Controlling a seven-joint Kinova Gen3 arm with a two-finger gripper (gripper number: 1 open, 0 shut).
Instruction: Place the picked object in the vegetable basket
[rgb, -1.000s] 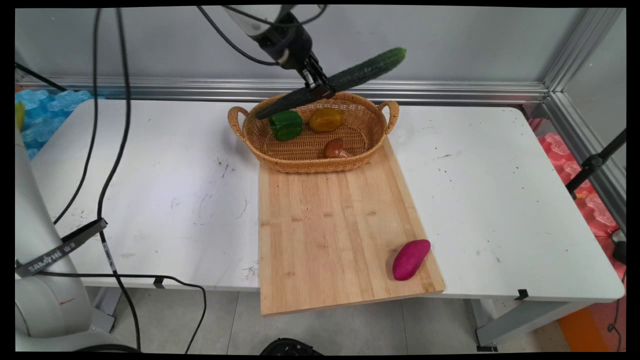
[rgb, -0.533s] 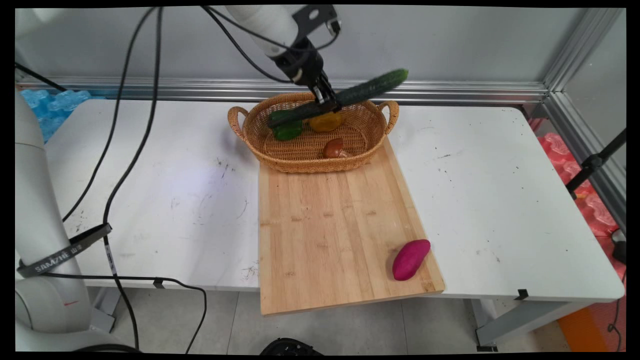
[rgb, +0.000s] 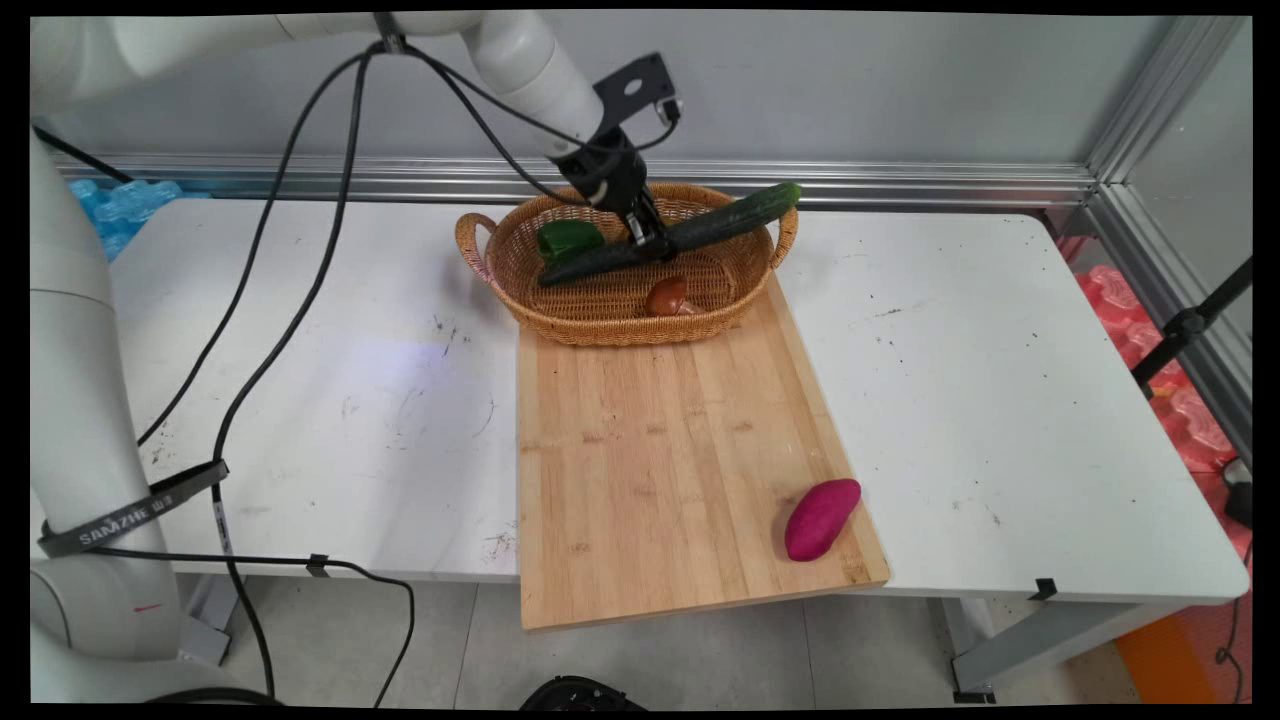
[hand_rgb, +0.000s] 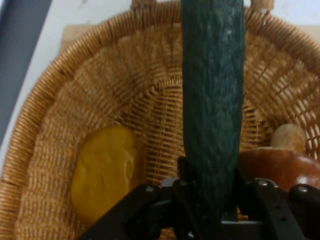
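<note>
Gripper (rgb: 652, 243) w/ cucumber (rgb: 700, 232) over basket (rgb: 620, 320); pepper (rgb: 568, 240), mushroom (rgb: 668, 296) below.

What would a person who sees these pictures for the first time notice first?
First, the long dark cucumber, gripped near its middle by the black pincer and slanting across the wicker basket at the table's far side. Next, the purple sweet potato, alone at the near right corner of the wooden board.

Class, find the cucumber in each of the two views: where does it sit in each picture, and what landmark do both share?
Main view: cucumber slants across the wicker basket, upper centre, clamped by the gripper.
Hand view: cucumber runs vertically, centre, top edge to gripper.
Shared landmark: the basket.
</note>
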